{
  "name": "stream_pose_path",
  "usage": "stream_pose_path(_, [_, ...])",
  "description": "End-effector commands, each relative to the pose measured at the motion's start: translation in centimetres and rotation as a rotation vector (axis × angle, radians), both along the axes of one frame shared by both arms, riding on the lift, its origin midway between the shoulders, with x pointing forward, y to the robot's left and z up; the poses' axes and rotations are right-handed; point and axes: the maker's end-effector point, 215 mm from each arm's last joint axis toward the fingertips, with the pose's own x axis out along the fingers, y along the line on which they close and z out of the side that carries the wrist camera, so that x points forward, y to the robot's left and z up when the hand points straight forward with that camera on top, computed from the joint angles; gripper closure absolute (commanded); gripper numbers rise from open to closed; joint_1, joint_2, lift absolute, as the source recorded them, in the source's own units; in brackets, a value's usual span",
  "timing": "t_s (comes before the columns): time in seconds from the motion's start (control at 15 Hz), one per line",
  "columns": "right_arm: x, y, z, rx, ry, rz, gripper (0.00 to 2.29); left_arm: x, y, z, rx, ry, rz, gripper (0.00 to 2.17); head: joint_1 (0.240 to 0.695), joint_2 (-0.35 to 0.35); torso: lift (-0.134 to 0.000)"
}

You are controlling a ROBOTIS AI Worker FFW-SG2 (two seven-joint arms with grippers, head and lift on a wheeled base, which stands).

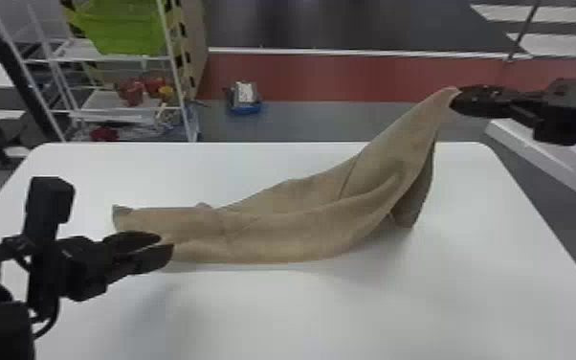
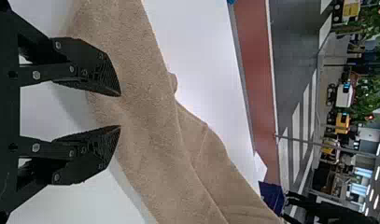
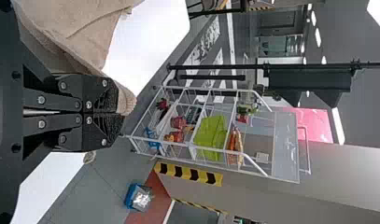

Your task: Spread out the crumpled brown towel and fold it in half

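One corner (image 1: pixel 444 99) of the towel (image 1: pixel 292 232) is sitting pinched in my right jaws, its low end (image 1: pixel 146 220) lying near my parted left jaws.

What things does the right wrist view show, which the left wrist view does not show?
Right wrist view: the right gripper, closed on a corner of the towel, and behind it a white rack with a green bin.

Left wrist view: the left gripper, its fingers apart at the towel's edge, and green foliage in the background.

Both views: the brown towel, the white table and the red floor strip.
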Motion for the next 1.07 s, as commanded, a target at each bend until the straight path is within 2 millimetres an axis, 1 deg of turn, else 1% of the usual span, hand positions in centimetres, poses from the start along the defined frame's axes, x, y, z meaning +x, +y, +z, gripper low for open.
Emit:
stream_pose_path(0.0, [0.3,0.4,0.5,0.021,0.023,-0.001,1.94,-0.2,0.3,-1.1,0.094,0.023,-0.012,0.49,0.694,-0.022,-0.134])
stream_pose_path(0.13, [0.5,0.9,1.0,0.041,0.034,0.000,1.94,0.2,-0.2,-2.5,0.193,0.046,-0.023,0.49,0.695,-0.016,-0.134])
stream_pose_path(0.33, [0.4,0.9,0.6,0.052,0.051,-0.003,1.94,0.5,-1.1,-2.9,0.198,0.054,-0.040,0.49,0.695,-0.017,-0.134])
stream_pose_path(0.47, [0.3,0.9,0.5,0.063,0.067,-0.006,1.94,0.8,-0.6,-3.5,0.214,0.058,-0.026,0.49,0.695,-0.021,-0.134])
stream_pose_path(0.8, [0.1,1.0,0.3,0.088,0.091,-0.003,1.94,2.3,-0.2,-4.5,0.285,0.020,-0.023,0.53,0.695,-0.014,-0.134])
stream_pose_path(0.87, [0.1,1.0,0.2,0.088,0.093,-0.003,1.94,2.6,-0.1,-4.7,0.288,0.023,-0.022,0.77,0.695,-0.014,-0.134])
stream_pose_path(0.93, [0.0,0.9,0.2,0.088,0.094,-0.004,1.94,2.7,0.0,-4.7,0.286,0.025,-0.021,1.12,0.695,-0.014,-0.134])
stream_pose_path(1.0, [0.0,0.8,0.1,0.089,0.095,-0.006,1.94,2.8,-0.1,-4.6,0.283,0.025,-0.026,1.35,0.695,-0.013,-0.134])
